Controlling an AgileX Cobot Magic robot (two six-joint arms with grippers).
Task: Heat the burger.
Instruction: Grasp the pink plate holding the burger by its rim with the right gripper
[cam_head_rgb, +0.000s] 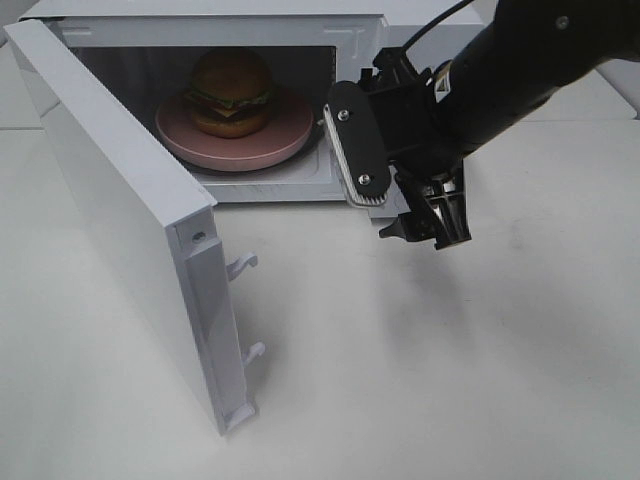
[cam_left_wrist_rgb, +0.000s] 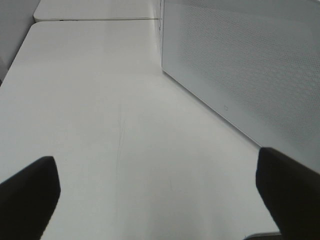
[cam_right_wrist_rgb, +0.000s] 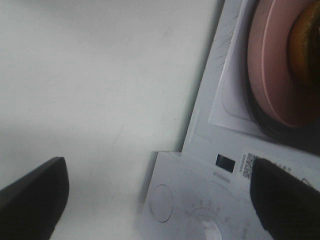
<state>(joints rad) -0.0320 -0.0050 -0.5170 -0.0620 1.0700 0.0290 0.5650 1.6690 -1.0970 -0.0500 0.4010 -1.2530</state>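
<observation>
Got the burger (cam_head_rgb: 232, 92) parked on the pink plate (cam_head_rgb: 200, 143) inside the microwave (cam_head_rgb: 352, 40) — with the door (cam_head_rgb: 110, 210) swung wide leftward. Spread and empty on both: right gripper (cam_head_rgb: 400, 195) by the control panel (cam_right_wrist_rgb: 190, 212), left gripper (cam_left_wrist_rgb: 155, 195) beside the door's outer face — likely nearer for the push.

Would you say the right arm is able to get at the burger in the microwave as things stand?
Probably yes. The door stands wide open, the right claw is open beside the opening, and nothing lies between it and the burger on the pink plate.
</observation>
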